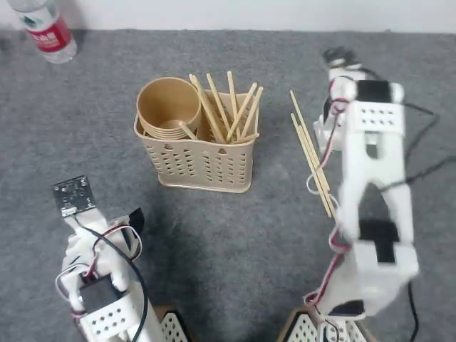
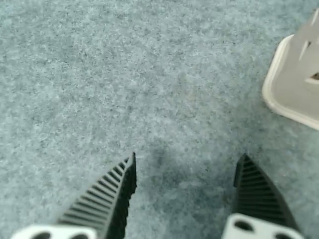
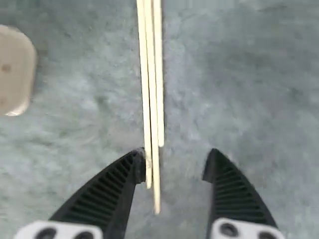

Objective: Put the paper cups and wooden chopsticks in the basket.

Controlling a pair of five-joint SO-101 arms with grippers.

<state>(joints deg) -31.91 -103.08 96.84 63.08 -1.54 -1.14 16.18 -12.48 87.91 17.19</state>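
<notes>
1. Loose chopsticks (image 3: 152, 74) lie on the mat (image 1: 214, 249), right of the basket (image 1: 206, 167). The cups (image 1: 169, 107) and more sticks are already inside.
2. R gripper (image 3: 177, 155): fingers apart, above the sticks, not touching them yet.
3. IMO: centre the sticks btwn the fingers, go low, close slowly so all get pinched.
4. L gripper (image 2: 188, 160): fingers apart, empty, near the basket.

A clear plastic water bottle (image 1: 44, 28) with a red label sits in the far left corner of the high view (its upper end is cut off at the edge). A grey, felt-like mat (image 1: 214, 249) covers the table. Beyond the mat's far edge runs a plain white band (image 1: 249, 13).
</notes>
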